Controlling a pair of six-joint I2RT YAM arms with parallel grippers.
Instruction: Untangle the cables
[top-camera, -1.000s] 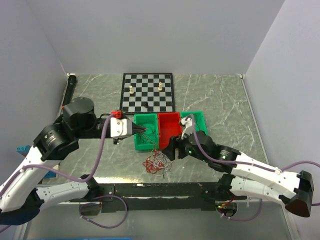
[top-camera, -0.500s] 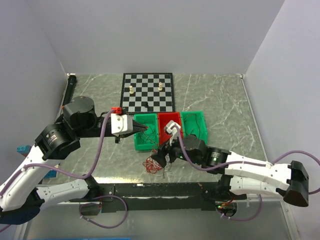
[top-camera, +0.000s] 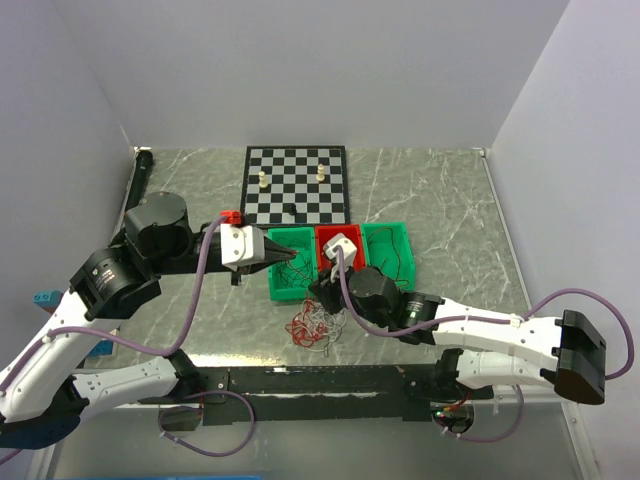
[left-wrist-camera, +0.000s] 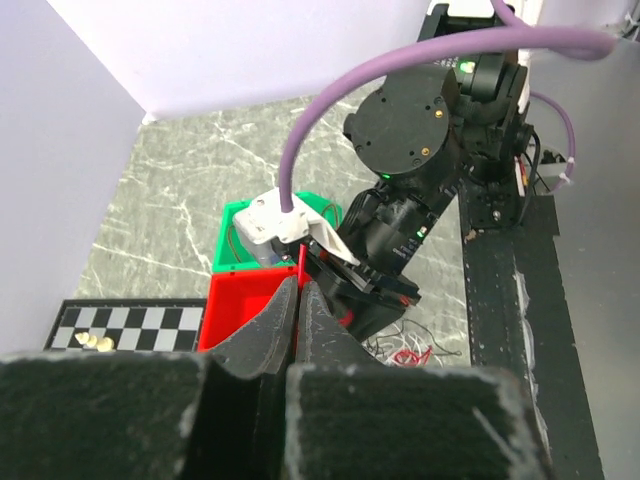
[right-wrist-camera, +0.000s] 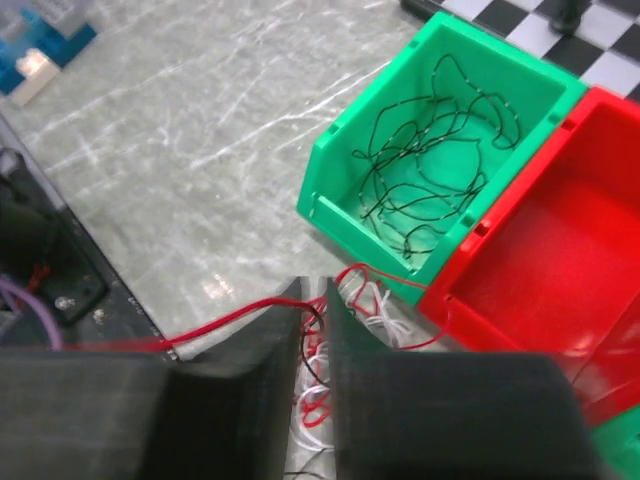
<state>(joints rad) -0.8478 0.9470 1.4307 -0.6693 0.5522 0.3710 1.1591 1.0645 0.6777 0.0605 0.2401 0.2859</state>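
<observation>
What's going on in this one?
Two robot arms are working on a tangle of thin cables lying on the table. The left gripper, shut, seems to pinch a red wire above the left green bin, which already holds black wires. The right gripper is above the tangle, jaws nearly together with strands between them; a firm grip isn't clear.

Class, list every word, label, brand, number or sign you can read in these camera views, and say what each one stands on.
No text can be read in any view.
On the chessboard: plain squares, nothing legible on its border.
On the green bin and the red bin: no labels seen.
On the blue block: a pale patch, too blurred to read.
</observation>
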